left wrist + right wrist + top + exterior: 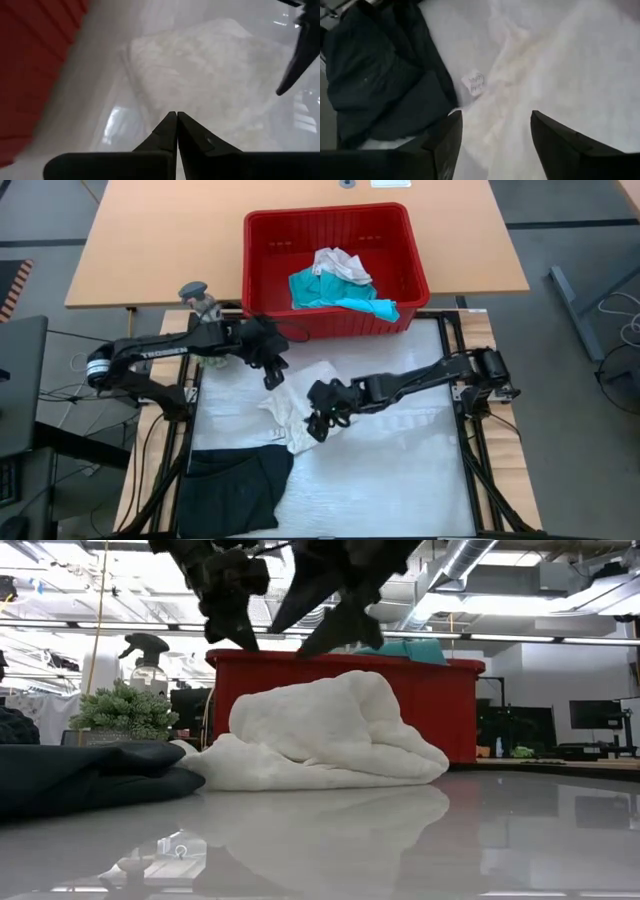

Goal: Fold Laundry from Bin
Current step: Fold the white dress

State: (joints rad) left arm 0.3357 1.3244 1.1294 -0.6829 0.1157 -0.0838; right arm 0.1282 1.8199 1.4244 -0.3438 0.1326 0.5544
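Observation:
A crumpled white garment (pixel 298 405) lies heaped on the white table top, its underside resting flat (pixel 320 735). A black garment (pixel 235 480) lies beside it near the front left edge (pixel 380 75). The red bin (pixel 415 250) stands at the far edge and holds a teal garment (pixel 335 292) and a white one (pixel 342 265). My left gripper (pixel 272 378) hangs shut above the white garment's far left part (pixel 176 117). My right gripper (pixel 318 425) is open above the garment's near part (pixel 495 132), near a small label (pixel 474 82).
A small green plant (pixel 125 710) and a spray bottle (pixel 148 655) stand at the far left, by the left arm. A wooden table (pixel 180 240) lies behind the bin. The right half of the white top (pixel 400 470) is bare.

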